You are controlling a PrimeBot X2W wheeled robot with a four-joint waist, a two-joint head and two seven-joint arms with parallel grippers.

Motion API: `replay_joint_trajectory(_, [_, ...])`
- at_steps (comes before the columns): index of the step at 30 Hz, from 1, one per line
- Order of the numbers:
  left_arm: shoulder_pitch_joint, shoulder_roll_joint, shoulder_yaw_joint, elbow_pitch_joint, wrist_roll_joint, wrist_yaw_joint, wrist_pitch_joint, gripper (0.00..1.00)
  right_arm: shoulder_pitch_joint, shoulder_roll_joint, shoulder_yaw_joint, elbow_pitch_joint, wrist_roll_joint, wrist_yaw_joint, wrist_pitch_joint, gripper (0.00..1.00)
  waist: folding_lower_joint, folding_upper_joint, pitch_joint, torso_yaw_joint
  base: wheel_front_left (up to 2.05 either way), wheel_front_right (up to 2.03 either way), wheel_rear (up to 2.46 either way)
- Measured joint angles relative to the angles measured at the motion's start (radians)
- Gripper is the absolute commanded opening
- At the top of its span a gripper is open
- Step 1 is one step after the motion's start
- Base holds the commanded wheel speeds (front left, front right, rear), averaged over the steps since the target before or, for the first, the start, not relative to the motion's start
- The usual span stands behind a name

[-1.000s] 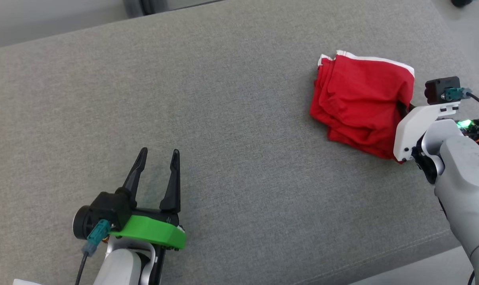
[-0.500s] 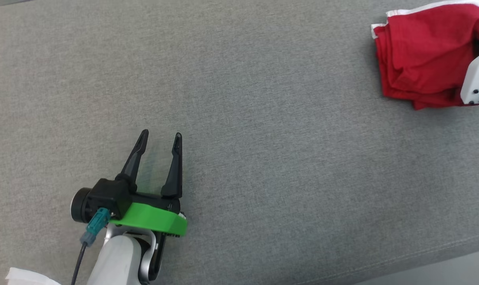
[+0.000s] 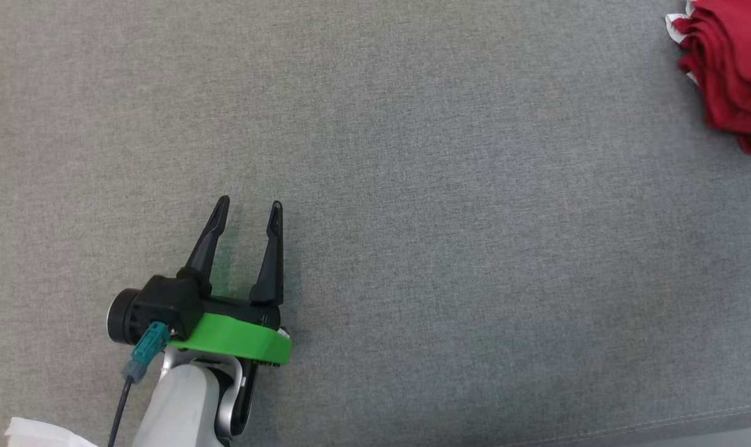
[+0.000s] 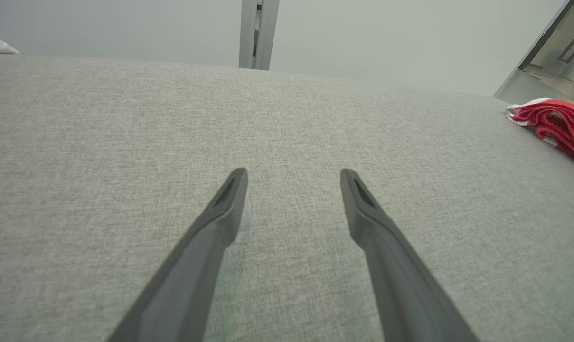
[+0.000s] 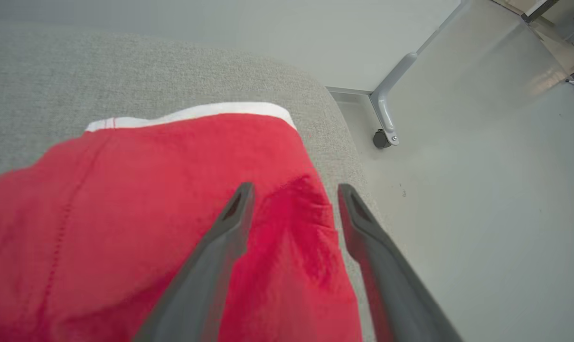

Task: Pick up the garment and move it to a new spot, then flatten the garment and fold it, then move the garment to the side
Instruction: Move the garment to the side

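Garment [image 3: 732, 74], rumpled red cloth, grey woven upholstery [image 3: 412, 186]

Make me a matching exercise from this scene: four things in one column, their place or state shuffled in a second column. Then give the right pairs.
Column one
1. left end effector
2. right end effector
3. garment
4. caster

Column two
A. red with a white band, folded, near the edge of the grey cushion
B. open, above bare cushion fabric
C. on the pale floor beside the cushion
D. open, fingers spread over red cloth

Pairs: 1-B, 2-D, 3-A, 4-C
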Motion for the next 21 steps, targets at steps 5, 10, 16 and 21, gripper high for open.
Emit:
replay_joint_trajectory(5, [0.001,0.0,0.002,0.004,0.002,0.0,0.0,1.0,0.001,0.011,-0.02,0.029,-0.029,0.0,-0.05,1.0,0.0,0.0,-0.021,-0.006,0.0,0.0,0.0])
replay_joint_trajectory(10, [0.011,-0.001,0.002,0.021,0.002,0.0,0.0,1.0,0.01,0.058,-0.017,0.034,-0.045,0.0,-0.099,1.0,0.0,0.0,-0.057,-0.022,0.0,0.0,0.0])
replay_joint_trajectory(16, [0.016,-0.001,0.022,0.057,-0.012,0.0,0.0,1.0,0.041,0.133,0.011,0.023,-0.05,0.0,-0.162,1.0,0.0,0.0,-0.116,-0.037,0.0,0.0,0.0])
replay_joint_trajectory(21, [0.024,0.002,0.065,0.1,-0.022,0.0,0.0,1.0,0.097,0.197,0.03,-0.01,-0.047,0.0,-0.212,1.0,0.0,-0.0001,-0.184,-0.044,0.0,0.0,0.0])
